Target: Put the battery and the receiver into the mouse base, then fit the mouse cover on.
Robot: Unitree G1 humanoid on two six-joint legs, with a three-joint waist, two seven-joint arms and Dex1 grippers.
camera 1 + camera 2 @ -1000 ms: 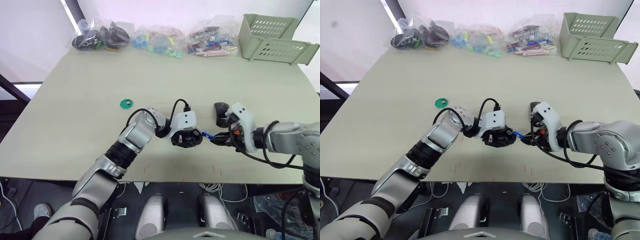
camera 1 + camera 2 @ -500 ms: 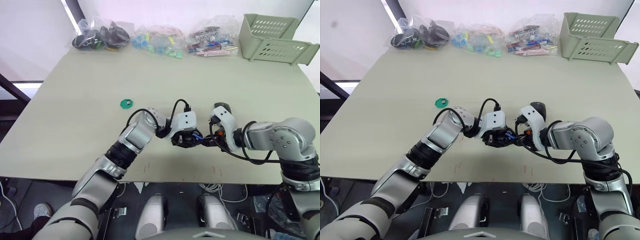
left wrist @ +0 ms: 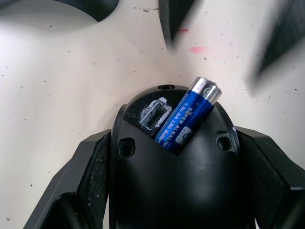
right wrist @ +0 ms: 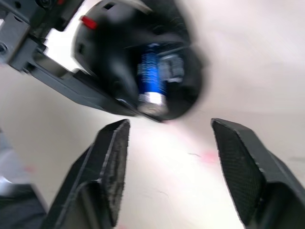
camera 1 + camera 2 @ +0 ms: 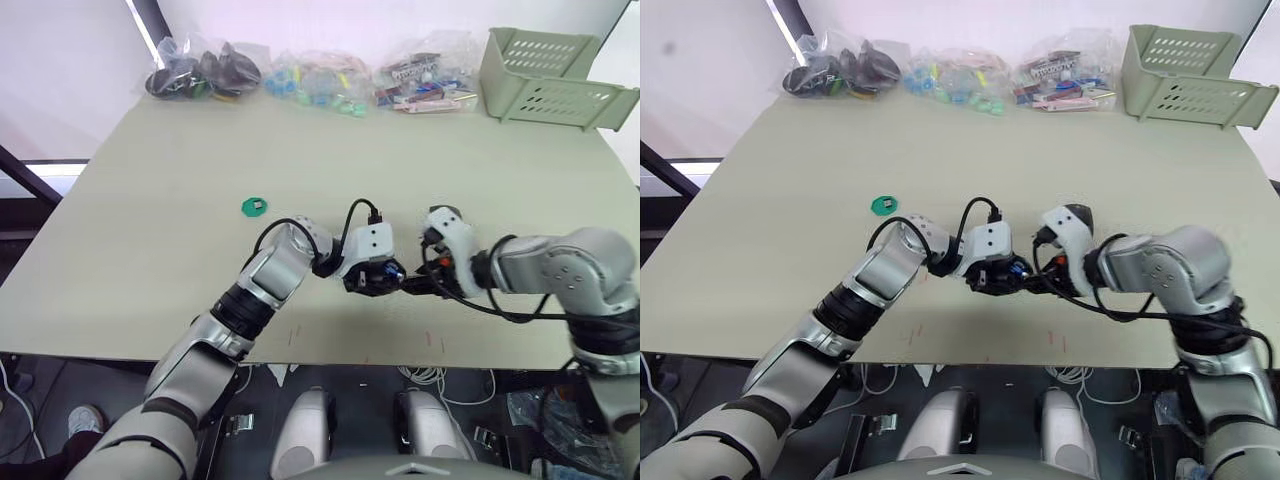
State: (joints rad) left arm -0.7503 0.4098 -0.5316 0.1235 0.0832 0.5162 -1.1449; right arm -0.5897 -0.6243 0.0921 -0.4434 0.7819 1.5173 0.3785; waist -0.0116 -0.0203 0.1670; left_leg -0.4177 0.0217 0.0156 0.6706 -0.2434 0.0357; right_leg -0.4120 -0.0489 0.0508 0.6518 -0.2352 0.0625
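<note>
Two grippers are meeting near the table's [image 5: 150, 200] front edge. My left gripper [image 3: 171, 200] is clenching the mouse base [image 3: 176, 157], one black finger [image 3: 86, 176] pressing each flank of the black body, holding it just above the pale surface. The battery [image 3: 187, 118] is lying tilted in its slot between my fingers, blue barrel half sunk, its silver end poking out past the base's rounded rim. Right beside it, the receiver [image 3: 155, 114] is sitting in its little square pocket, touching nothing else that I can make out.

My right gripper [image 4: 167, 157] is hovering just beyond that rim, fingers spread wide and released, gripping nothing, with the battery's silver tip facing the gap between them. Bare tabletop is showing under and between those fingers, marked with a couple of small red flecks.

Behind my right wrist, the mouse cover [image 5: 1077, 213] is peeking out as a dark rounded shape on the table, close to my arm. Well off beyond my left elbow, a green disc [image 5: 254, 207] is lying alone with open room all round it. Far from both sets of fingers, along the back edge, plastic bags [image 5: 200, 72] of parts and a green basket [image 5: 555, 75] are lining up.
</note>
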